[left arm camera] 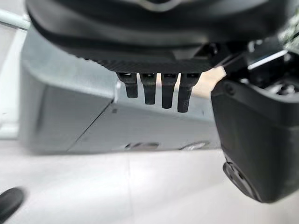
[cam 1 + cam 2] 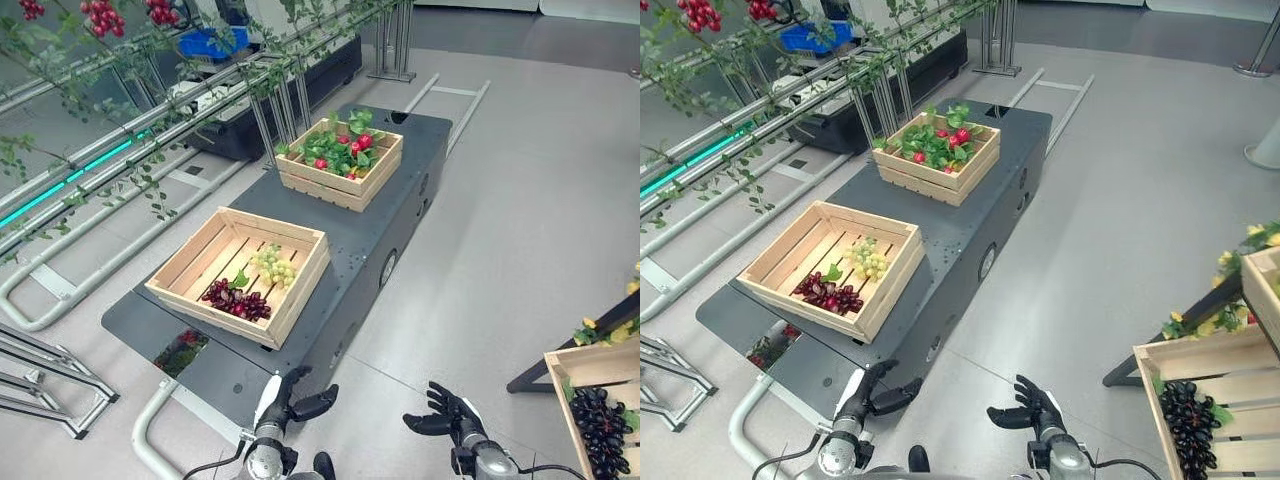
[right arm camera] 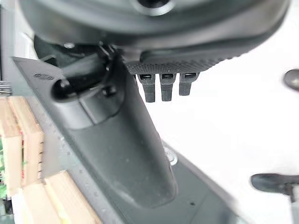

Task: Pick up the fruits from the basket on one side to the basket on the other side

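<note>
You are at the approach step: both your left hand and your right hand hang with relaxed, empty fingers short of the near crate, so next you need to reach forward and down into it. The dark grapes (the green bunch lies just beyond) sit by the crate's near wall, long axis running along that wall.
</note>
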